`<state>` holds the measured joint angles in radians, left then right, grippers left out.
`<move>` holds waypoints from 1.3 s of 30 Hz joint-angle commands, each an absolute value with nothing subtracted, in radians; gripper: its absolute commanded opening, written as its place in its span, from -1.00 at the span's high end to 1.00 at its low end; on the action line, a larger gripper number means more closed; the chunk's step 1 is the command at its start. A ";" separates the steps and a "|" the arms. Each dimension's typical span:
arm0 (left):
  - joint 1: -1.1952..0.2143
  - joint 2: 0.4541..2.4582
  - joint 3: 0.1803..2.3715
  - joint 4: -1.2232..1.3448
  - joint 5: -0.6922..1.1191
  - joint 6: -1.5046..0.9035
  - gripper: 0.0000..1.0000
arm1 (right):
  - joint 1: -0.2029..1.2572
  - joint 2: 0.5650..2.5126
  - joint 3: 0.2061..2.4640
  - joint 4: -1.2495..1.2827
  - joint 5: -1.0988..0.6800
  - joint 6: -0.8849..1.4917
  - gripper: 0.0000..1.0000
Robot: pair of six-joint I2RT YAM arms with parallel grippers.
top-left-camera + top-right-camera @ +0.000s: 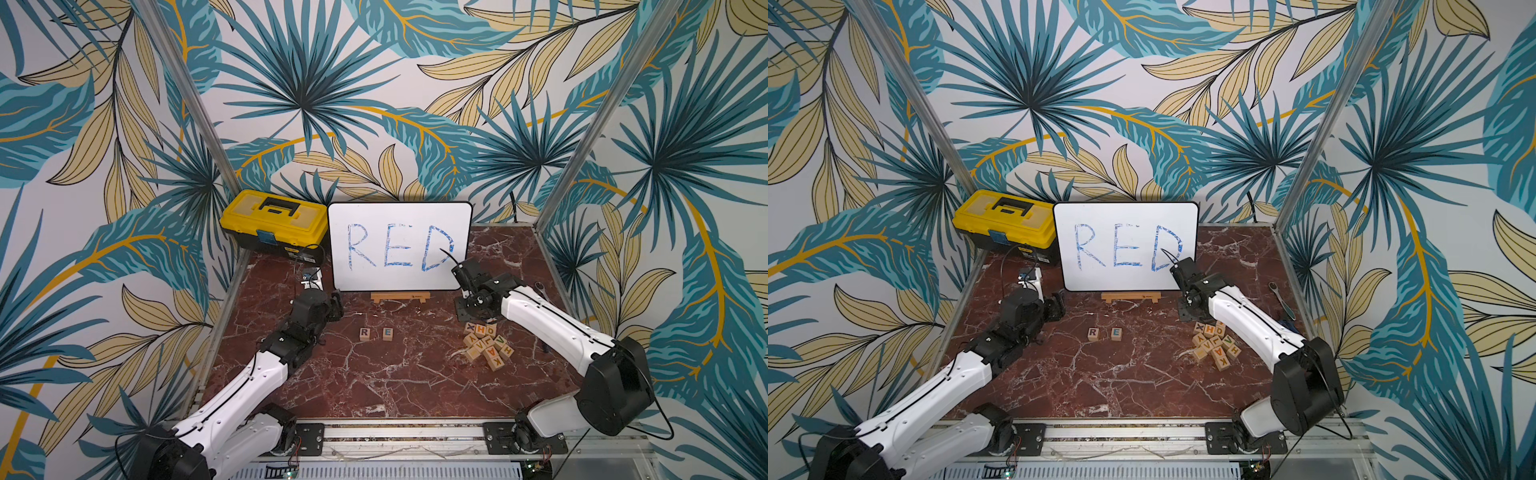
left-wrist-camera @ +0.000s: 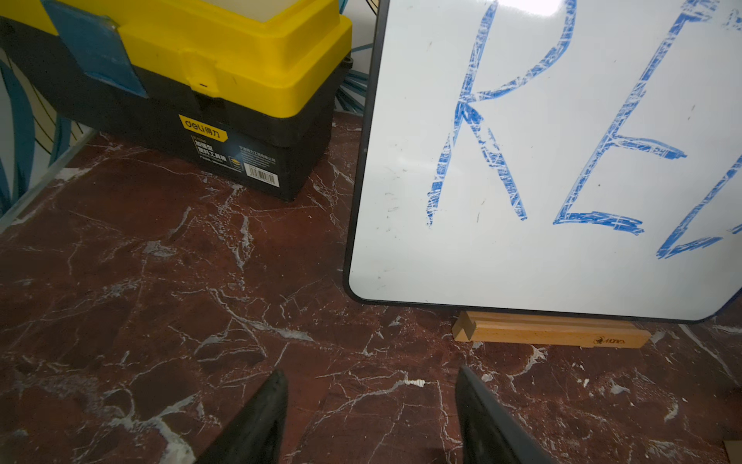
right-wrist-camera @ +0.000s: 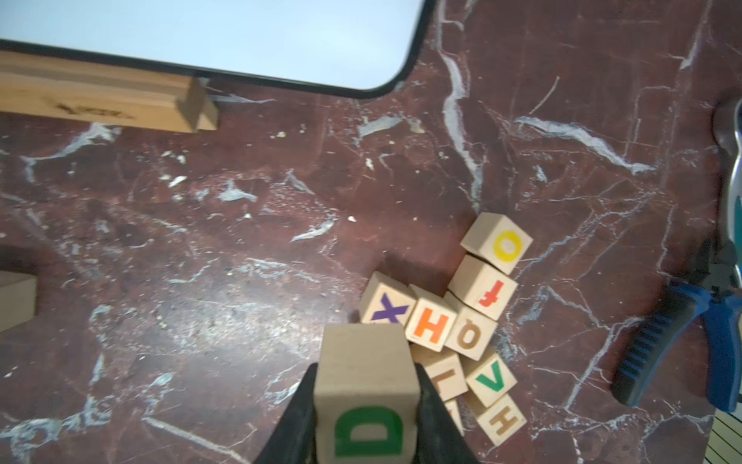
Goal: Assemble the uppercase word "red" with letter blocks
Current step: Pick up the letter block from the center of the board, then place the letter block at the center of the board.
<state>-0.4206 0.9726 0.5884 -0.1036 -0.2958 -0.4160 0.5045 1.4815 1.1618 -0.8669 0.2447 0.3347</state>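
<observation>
Two letter blocks stand side by side on the marble in both top views, the R block (image 1: pixel 365 333) on the left and the E block (image 1: pixel 387 333) just right of it. In the right wrist view the D block (image 3: pixel 363 353), pale wood with a green D, sits between the black fingers of my right gripper (image 3: pixel 365 367), which is shut on it above the table beside the pile. In a top view my right gripper (image 1: pixel 473 305) hangs at the pile's far edge, and the D block is hidden there. My left gripper (image 2: pixel 371 373) is open and holds nothing, near the whiteboard's lower left corner (image 1: pixel 336 303).
A pile of other letter blocks (image 1: pixel 488 345) lies at the right. The whiteboard (image 1: pixel 399 247) with blue RED stands on a wooden stand (image 1: pixel 400 297) at the back, a yellow toolbox (image 1: pixel 274 220) to its left. A ratchet (image 1: pixel 1281 299) and a blue-handled tool (image 3: pixel 662 341) lie far right.
</observation>
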 commanded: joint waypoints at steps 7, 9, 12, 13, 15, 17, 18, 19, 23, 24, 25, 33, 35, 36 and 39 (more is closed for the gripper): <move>-0.390 0.930 0.535 -0.110 -0.276 -0.425 -0.33 | 0.711 1.561 1.204 -0.857 0.215 0.739 0.53; -0.386 0.928 0.533 -0.110 -0.272 -0.424 -0.33 | 0.749 1.594 1.216 -0.862 0.214 0.825 0.54; -0.383 0.920 0.529 -0.109 -0.264 -0.425 -0.33 | 0.789 1.631 1.234 -0.886 0.238 0.974 0.59; -0.383 0.918 0.528 -0.109 -0.263 -0.422 -0.33 | 0.796 1.638 1.237 -0.886 0.240 1.019 0.59; -0.380 0.913 0.527 -0.110 -0.261 -0.421 -0.33 | 0.798 1.652 1.240 -0.888 0.235 1.113 0.59; -0.378 0.910 0.524 -0.110 -0.258 -0.421 -0.33 | 0.827 1.671 1.250 -0.901 0.238 1.204 0.59; -0.378 0.907 0.523 -0.110 -0.256 -0.421 -0.33 | 0.828 1.677 1.257 -0.911 0.246 1.246 0.59; -0.377 0.904 0.521 -0.110 -0.254 -0.422 -0.33 | 0.831 1.684 1.262 -0.909 0.249 1.285 0.59; -0.374 0.891 0.512 -0.110 -0.255 -0.421 -0.33 | 0.836 1.696 1.278 -0.890 0.247 1.437 0.63; -0.373 0.886 0.509 -0.110 -0.255 -0.422 -0.33 | 0.835 1.705 1.290 -0.902 0.249 1.470 0.62; -0.371 0.884 0.508 -0.112 -0.255 -0.423 -0.33 | 0.835 1.716 1.304 -0.915 0.245 1.507 0.62; -0.363 0.871 0.501 -0.118 -0.249 -0.423 -0.33 | 0.834 1.767 1.345 -1.016 0.179 1.756 0.54; -0.362 0.872 0.500 -0.118 -0.248 -0.422 -0.33 | 0.834 1.779 1.352 -1.046 0.161 1.794 0.54; -0.361 0.871 0.500 -0.117 -0.249 -0.422 -0.33 | 0.832 1.781 1.352 -1.050 0.155 1.802 0.53; -0.359 0.872 0.497 -0.117 -0.247 -0.424 -0.33 | 0.826 1.785 1.351 -1.026 0.154 1.823 0.52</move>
